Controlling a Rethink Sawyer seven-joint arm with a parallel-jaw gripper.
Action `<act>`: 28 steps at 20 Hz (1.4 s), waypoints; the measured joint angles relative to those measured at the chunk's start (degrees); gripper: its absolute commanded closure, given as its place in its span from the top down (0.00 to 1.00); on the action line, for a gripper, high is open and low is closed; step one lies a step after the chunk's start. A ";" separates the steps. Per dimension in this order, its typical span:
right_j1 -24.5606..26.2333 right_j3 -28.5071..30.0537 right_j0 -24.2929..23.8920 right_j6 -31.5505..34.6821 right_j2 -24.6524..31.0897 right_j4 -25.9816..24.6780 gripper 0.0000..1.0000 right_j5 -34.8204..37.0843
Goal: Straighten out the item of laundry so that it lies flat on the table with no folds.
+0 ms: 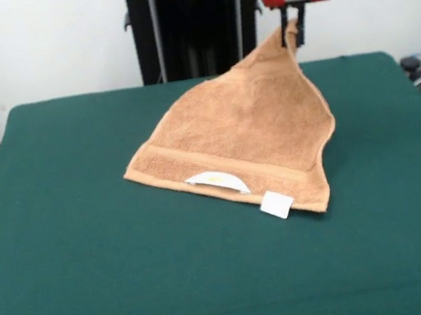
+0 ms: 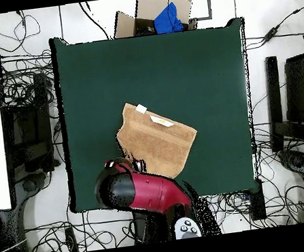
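tool is pinched shut on one corner of the towel, holding that corner raised above the table at its robot side. rest of the towel drapes down to the table, banded edge flat, white tag at the near corner. a fold seems to run under the lifted part.
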 measured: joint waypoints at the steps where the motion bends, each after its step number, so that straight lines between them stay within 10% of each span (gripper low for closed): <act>1: 0.41 0.00 0.18 0.00 0.00 0.05 0.00 -0.67; 28: 9.13 0.74 1.03 0.01 2.03 0.12 0.00 -9.45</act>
